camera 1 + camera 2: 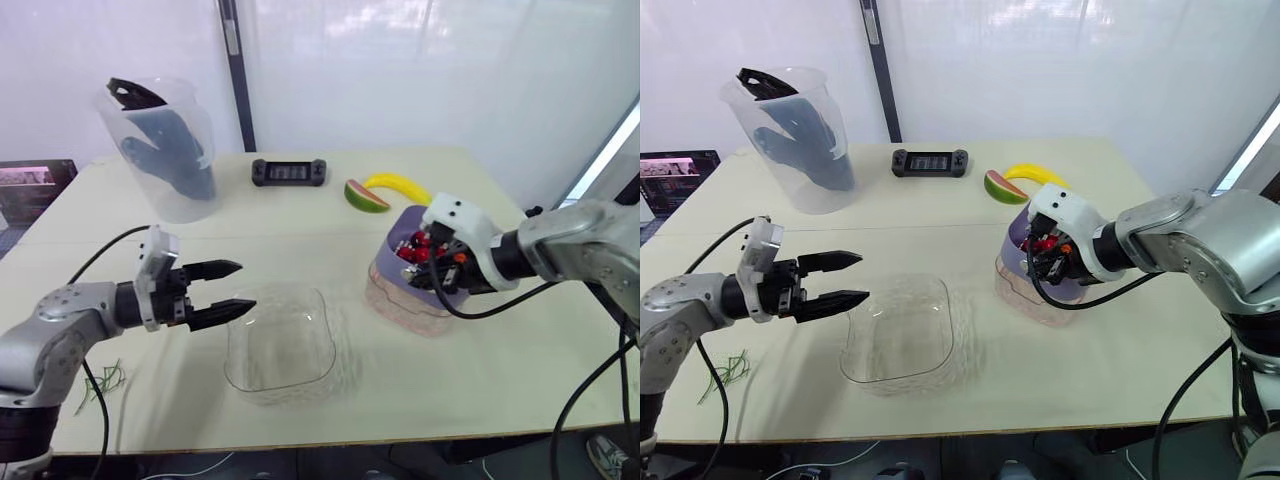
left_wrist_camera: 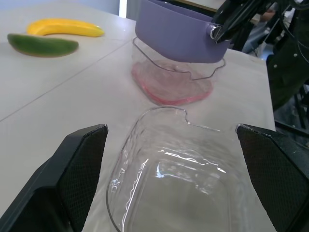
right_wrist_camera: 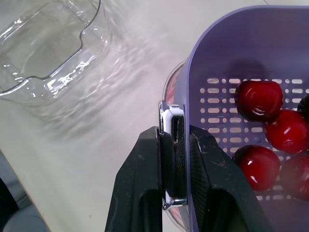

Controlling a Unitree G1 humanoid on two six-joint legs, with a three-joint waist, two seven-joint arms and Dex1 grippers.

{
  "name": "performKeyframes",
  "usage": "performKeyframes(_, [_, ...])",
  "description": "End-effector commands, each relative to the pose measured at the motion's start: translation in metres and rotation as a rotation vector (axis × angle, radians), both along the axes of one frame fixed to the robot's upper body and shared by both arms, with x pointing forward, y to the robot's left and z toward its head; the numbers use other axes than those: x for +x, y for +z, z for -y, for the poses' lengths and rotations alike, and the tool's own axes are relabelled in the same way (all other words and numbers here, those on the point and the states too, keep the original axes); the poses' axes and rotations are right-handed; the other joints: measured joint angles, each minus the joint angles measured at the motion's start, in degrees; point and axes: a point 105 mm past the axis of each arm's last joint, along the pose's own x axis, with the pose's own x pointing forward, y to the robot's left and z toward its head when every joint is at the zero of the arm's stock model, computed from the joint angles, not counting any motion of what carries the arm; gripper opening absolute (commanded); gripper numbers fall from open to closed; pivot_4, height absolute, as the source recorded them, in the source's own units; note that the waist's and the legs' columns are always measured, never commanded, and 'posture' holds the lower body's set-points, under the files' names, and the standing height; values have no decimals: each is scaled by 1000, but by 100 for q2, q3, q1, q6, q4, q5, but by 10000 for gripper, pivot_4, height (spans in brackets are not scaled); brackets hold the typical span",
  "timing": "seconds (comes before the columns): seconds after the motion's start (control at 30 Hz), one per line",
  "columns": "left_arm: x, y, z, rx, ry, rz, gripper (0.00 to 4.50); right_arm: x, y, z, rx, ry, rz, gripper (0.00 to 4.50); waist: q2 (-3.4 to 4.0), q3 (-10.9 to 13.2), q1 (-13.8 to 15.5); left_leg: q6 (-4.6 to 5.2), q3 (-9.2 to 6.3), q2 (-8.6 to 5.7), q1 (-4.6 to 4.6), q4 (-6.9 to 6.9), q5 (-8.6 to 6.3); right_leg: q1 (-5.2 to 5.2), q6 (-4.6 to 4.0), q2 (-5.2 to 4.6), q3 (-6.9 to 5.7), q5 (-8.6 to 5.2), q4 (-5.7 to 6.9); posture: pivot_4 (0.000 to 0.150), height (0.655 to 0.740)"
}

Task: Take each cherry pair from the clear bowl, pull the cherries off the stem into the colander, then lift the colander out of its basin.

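Right gripper (image 3: 174,140) was clamped tight on the wall of the purple colander (image 3: 217,29), with red cherries (image 3: 259,100) inside. The colander was held just above its basin (image 2: 169,89), roughly 2 o'clock from the clear bowl (image 1: 280,345). Left gripper (image 1: 245,286) hung wide open at the bowl's 9 o'clock.

Colander (image 2: 174,34) was lavender, slotted in rows; cherries (image 3: 259,100) glossy red; basin (image 2: 174,89) clear, pink-tinted; banana (image 2: 65,27) yellow; counter (image 1: 480,370) cream.
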Motion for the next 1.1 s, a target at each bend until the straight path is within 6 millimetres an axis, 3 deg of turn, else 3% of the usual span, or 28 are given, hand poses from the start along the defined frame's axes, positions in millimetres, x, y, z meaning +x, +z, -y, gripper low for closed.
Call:
performKeyframes(0.03, [-5,10,-8,7,41,48,45000,0,19,-3,-28,64,93,4767,1,0,-1,0,0,0,0,0,0,0,0,0,0,0,0,1500,7400])
performKeyframes(0.23, [-13,4,-27,-9,163,59,45000,26,29,-28,-173,314,185,4767,2,1,-92,1,6,2,1,-2,0,-8,0,4,7,0,1,1500,7400])
performKeyframes(0.4, [-28,-8,-33,15,240,60,45000,69,48,-60,-226,412,256,4767,2,1,-152,0,6,1,4,-2,0,-5,0,-4,6,0,1,1500,7400])
performKeyframes(0.53, [-49,-17,-38,6,336,59,45000,92,31,-93,-291,556,223,4767,1,0,-171,0,8,1,3,-6,0,-13,0,-9,9,0,2,1500,7400])
performKeyframes(0.67, [-67,-24,-39,14,403,42,45000,105,4,-102,-331,609,164,4767,0,-1,-117,-4,1,-1,0,-5,1,-13,-1,-18,2,0,10,1500,7400])
performKeyframes(0.9, [-82,-27,-43,26,465,31,45000,104,-30,-115,-313,672,48,4767,0,-1,-108,-8,1,-3,3,1,4,-16,-1,-14,2,1,23,1500,7400])
performKeyframes(1.07, [-83,-29,-41,34,458,18,45000,105,-41,-114,-313,656,-15,4767,1,0,-146,-11,1,-4,4,0,5,-24,-2,-11,2,0,40,1500,7400])
performKeyframes(1.1, [-81,-29,-40,34,456,19,45000,105,-42,-113,-314,658,-20,8549,1,0,-147,-11,1,-5,4,0,5,-24,-2,-11,2,0,40,1500,7400])
